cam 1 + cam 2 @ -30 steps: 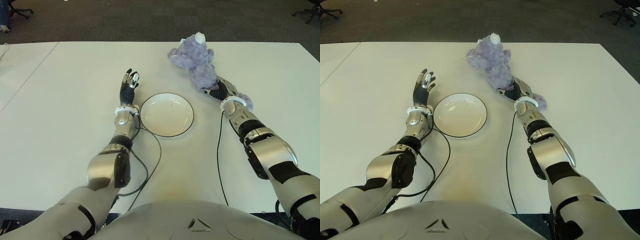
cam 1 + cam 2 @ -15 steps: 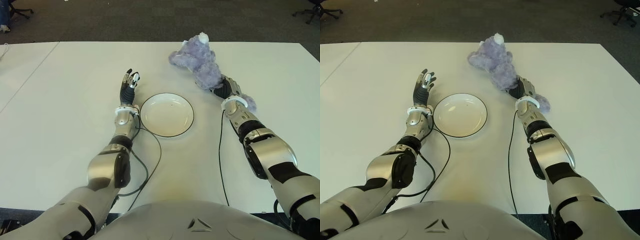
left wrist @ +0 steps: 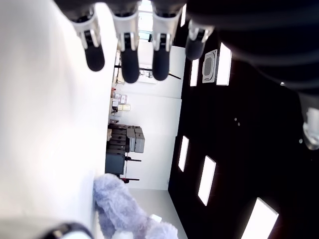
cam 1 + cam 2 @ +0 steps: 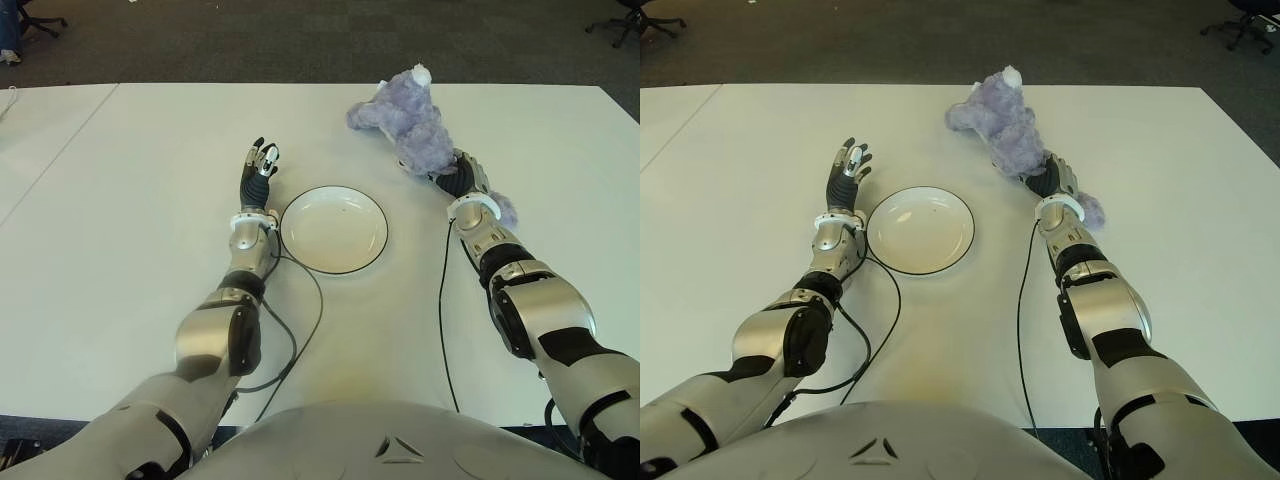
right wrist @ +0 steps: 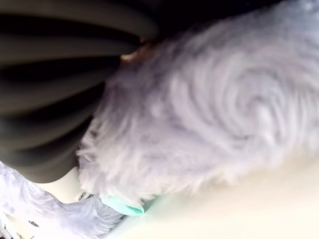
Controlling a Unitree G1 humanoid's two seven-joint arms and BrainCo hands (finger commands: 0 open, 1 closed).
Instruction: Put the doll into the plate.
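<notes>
- The right hand (image 4: pixel 458 175) is still closing around the lower body of the doll (image 4: pixel 410 125); in the right wrist view the dark ribbed palm is seen against the purple fur (image 5: pixel 209 114).
- The doll is not yet firmly held by the right hand, on the robot's right side of the worktop (image 4: pixel 130 300). Whether the doll is lifted clear of the surface or partly touching it cannot be told.
- From the right hand the doll's long axis runs forward and toward the robot's left, with the head end and its white tip (image 4: pixel 421 71) farthest from the robot. A smaller purple part (image 4: pixel 503 208) shows just beside the wrist on the outer side.
- The plate (image 4: pixel 333 229) lies to the left of the right hand and slightly nearer the robot, apart from the doll. It is empty.
- The coming move is judged to be the full closing of the grip, and only later a carry leftward and back toward the robot, until the doll's bulk stands over the plate, followed by a release.
- Because the doll extends well beyond the hand, it is the doll's middle, not the hand itself, that should be brought over the plate's centre.
- The left hand (image 4: pixel 258 172) shows just beside the plate's left rim, fingers extended and holding nothing, as confirmed in the left wrist view (image 3: pixel 129 55). It is nearer the plate but is not needed for the transfer.
</notes>
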